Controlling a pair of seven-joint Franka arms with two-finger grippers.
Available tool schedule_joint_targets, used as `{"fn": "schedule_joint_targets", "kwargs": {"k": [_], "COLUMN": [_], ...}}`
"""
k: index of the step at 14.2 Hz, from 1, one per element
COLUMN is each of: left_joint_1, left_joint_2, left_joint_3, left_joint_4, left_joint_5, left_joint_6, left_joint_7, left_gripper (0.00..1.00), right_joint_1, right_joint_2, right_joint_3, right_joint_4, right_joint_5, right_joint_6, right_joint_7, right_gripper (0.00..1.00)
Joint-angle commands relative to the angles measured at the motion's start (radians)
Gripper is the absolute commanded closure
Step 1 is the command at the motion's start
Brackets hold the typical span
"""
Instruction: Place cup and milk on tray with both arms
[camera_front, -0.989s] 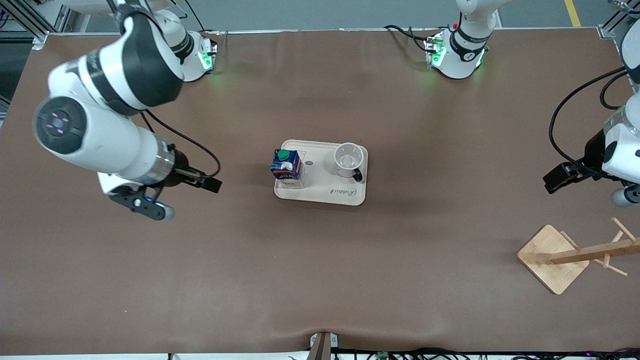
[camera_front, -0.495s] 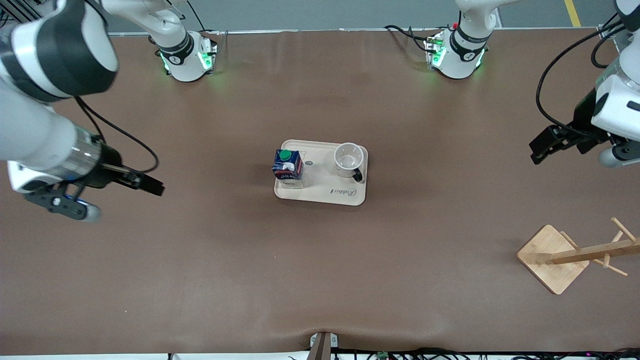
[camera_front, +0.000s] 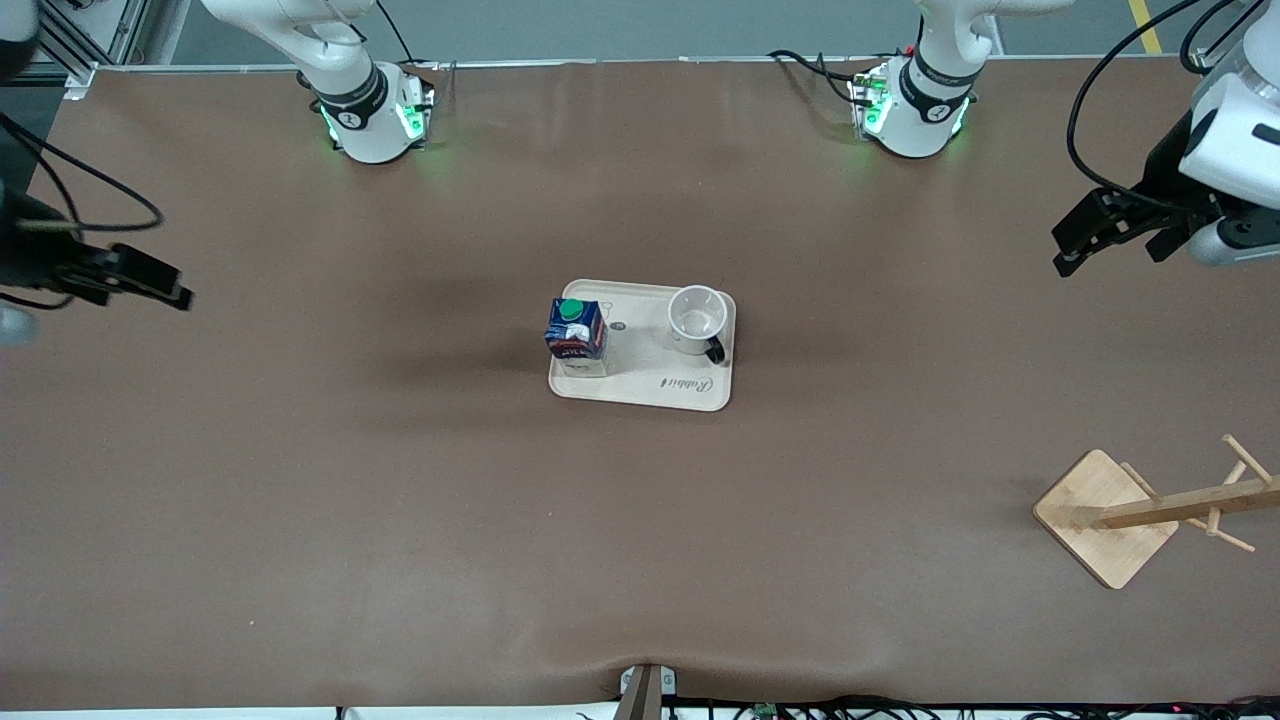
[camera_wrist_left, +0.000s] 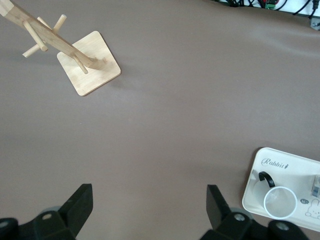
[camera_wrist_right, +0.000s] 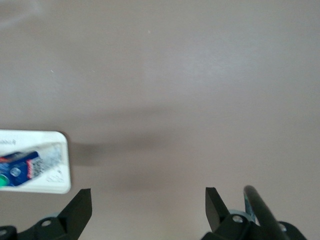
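I've pulled both end effectors, left (camera_front: 1085, 235) and right (camera_front: 150, 285), out to the desk ends, jaws wide; milk (camera_front: 575, 330) and cup (camera_front: 697, 320) sit on tray (camera_front: 650, 385), looks done.

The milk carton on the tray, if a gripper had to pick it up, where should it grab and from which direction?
Probably from straight above, fingers closing on two opposite flat side walls of the milk carton below its gable. It stands upright on the tray, and the cup beside it stands apart, toward the left arm's end, so the sides look free.
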Motion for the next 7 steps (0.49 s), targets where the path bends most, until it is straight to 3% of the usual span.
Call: {"fn": "schedule_joint_targets", "kwargs": {"k": [1, 7], "left_joint_1": [-0.047, -0.048], "left_joint_2": [-0.039, -0.014], "left_joint_3": [0.050, 0.074], "left_joint_4": [-0.046, -0.029], "left_joint_5": [-0.019, -0.018], "left_joint_6": [0.009, -0.042], "left_joint_7": [0.047, 0.177], "left_gripper": [0.00, 0.00], "right_joint_1": [-0.104, -0.092], "right_joint_2": [-0.038, -0.035], "right_joint_3": [0.017, 0.021], "right_joint_4": [-0.070, -0.025], "right_joint_5": [-0.008, -0.036], "right_joint_6": [0.010, -0.039], "right_joint_7": [-0.138, -0.136], "right_gripper": [0.00, 0.00]}}
